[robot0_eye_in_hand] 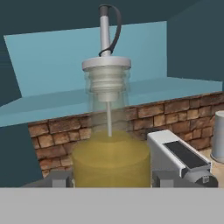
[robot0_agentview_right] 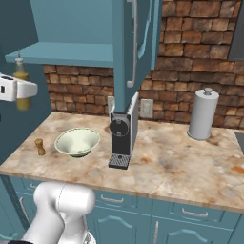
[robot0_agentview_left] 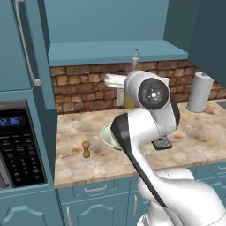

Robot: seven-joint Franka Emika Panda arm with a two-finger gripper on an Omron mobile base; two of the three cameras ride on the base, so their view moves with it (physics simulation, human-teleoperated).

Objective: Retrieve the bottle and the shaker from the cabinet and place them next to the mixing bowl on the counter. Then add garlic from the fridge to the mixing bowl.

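Olive-yellow glass bottle (robot0_eye_in_hand: pixel 111 144) sits between the two fingers of the gripper (robot0_eye_in_hand: pixel 113 179); jaws are clamped on its body, both fingers visible, one on each side of the bottle, in the hand view. Bottle is upright, clear neck and pale pourer top above the fingers, thin dark loop at the spout. In the right base view the bottle (robot0_agentview_right: pixel 21 88) hangs in the air w/ the white hand in front of its lower half, just below the front edge of the cabinet (robot0_agentview_right: pixel 71 52) shelf and well above the counter (robot0_agentview_right: pixel 167 157). In the left base view the bottle top shows, near the shelf edge, and part of the body below the hand, the middle hidden behind the hand.

Cabinet door is open, silver bar handle facing out; inner shelf is teal.

On the counter:
- Shaker (robot0_agentview_left: pixel 86 149): brown wood, upright, near the front-left part of the top, beside the mixing bowl (robot0_agentview_right: pixel 77 141) but not touching.
- Mixing bowl: pale greenish-white, upright, between shaker and coffee machine (robot0_agentview_right: pixel 123 136).
- Coffee machine: dark, against the brick wall, drip tray fwd.
- Paper towel roll (robot0_agentview_right: pixel 202 114): upright on its holder, far right, well apart from the bowl.

Microwave (robot0_agentview_left: pixel 20 145) is built in at left of the counter, display lit.
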